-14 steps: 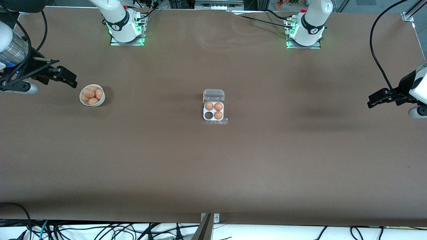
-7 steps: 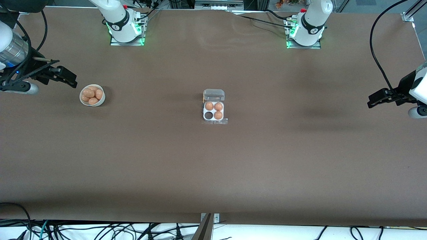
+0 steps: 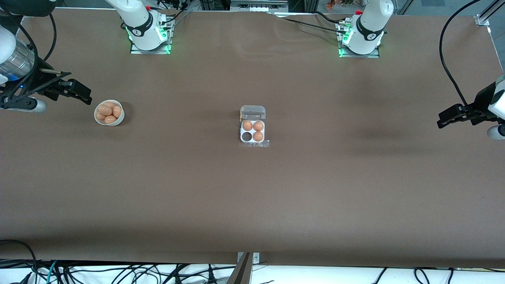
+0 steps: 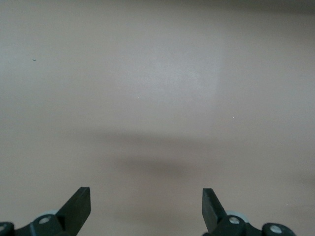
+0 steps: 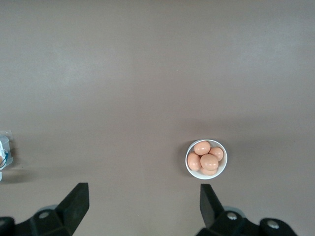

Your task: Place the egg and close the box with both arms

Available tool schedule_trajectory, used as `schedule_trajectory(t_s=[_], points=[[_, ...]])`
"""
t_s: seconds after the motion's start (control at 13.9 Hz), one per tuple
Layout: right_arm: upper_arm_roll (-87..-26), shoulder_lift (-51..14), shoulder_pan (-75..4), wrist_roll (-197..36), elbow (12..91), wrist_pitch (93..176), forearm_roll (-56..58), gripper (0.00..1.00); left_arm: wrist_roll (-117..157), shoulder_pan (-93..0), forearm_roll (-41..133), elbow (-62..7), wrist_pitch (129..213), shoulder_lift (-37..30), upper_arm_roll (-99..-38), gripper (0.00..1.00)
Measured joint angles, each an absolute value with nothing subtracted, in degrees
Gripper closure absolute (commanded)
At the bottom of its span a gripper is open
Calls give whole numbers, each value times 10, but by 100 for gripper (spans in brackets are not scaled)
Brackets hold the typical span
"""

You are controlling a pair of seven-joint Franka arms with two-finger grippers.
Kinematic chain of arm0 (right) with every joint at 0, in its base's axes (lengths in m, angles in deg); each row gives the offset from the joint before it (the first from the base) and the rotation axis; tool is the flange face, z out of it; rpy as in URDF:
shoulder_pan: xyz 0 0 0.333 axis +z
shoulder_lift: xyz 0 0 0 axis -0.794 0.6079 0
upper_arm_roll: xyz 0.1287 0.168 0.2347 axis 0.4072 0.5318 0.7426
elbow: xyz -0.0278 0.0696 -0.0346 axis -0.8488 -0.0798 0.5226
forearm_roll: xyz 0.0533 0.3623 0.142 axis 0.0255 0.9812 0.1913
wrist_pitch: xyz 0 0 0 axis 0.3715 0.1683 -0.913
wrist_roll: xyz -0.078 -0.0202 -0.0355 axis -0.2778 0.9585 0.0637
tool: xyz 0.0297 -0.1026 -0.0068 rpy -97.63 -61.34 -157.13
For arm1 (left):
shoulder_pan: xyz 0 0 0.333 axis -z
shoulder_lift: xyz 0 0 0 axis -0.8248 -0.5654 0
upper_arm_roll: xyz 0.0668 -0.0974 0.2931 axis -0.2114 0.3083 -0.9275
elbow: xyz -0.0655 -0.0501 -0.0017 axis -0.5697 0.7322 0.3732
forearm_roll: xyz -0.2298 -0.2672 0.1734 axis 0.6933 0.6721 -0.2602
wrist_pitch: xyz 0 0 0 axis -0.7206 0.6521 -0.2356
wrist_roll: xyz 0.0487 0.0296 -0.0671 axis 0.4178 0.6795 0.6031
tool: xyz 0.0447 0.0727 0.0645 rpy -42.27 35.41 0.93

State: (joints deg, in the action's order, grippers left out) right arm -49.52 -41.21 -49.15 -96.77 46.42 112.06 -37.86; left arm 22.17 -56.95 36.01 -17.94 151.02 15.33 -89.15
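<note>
Still at the egg-fetching step: calls for lowering the gaping, empty right gripper into the bowl of eggs beside it, then filling the open egg carton's one vacant cell, while the left gripper, likewise spread and empty, waits over bare table.

The left gripper now sits slightly closer to the left arm's end of the tabletop than a second ago, a touch higher in the front view, and less of its arm shows at the frame's edge. The right gripper has barely moved in that view.
</note>
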Motion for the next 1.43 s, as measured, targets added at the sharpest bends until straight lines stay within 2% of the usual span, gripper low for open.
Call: schedule_trajectory(t_s=[1.0, 1.43], points=[[-495, -408, -492, -968, 465, 1120, -379, 0, 222, -571, 360, -178, 1509, 152, -892, 0], [-505, -339, -500, -968, 482, 1092, -379, 0, 222, -571, 360, -177, 1508, 151, -892, 0]])
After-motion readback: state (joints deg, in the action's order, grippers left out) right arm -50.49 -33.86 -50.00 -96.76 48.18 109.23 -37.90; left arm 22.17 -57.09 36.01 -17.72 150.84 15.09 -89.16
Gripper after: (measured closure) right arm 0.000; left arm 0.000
